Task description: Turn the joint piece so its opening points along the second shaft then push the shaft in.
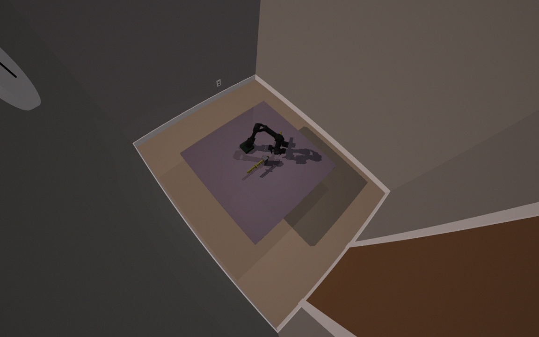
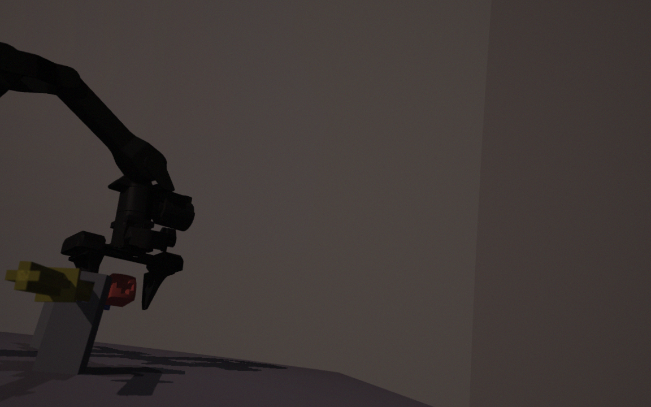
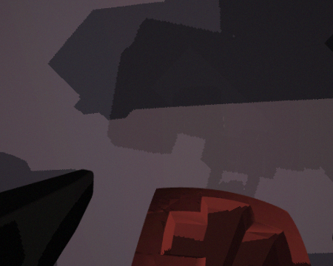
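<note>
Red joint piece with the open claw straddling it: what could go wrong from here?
1. The claw is open around the red joint piece; closing off-centre may twist it on its hinges.
2. One finger is hidden behind the grey block in the exterior view, so it may catch the block or the yellow shaft.
</note>
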`<state>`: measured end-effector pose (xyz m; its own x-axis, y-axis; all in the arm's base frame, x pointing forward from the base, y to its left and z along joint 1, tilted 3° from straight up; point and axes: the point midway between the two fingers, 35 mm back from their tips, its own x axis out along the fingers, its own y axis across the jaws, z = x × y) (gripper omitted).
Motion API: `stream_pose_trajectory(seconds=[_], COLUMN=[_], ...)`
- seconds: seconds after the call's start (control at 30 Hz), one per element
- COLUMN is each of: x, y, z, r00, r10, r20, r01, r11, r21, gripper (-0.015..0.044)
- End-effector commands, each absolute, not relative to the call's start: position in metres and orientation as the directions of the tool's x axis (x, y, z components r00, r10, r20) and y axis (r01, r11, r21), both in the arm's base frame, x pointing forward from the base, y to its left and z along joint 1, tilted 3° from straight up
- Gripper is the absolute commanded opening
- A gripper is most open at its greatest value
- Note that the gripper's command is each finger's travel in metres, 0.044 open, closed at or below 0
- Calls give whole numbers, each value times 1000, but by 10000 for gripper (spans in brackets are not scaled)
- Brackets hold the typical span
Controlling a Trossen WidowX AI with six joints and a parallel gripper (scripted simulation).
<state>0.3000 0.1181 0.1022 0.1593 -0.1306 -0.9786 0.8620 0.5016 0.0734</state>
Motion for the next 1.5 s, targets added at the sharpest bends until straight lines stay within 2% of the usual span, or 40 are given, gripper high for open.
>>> stream_pose_trajectory(seconds=[0.0,0.13,0.47,1.47], x=[302,302,302,302], y=[117,116,116,116], z=[96,92,92,92], r00=[162,162,162,162], r10=[-133,-133,-133,-133], r20=[-978,-978,-978,-978], r01=[862,862,862,862], r11=[501,501,501,501], r21=[75,75,75,75], gripper=[440,440,182,182])
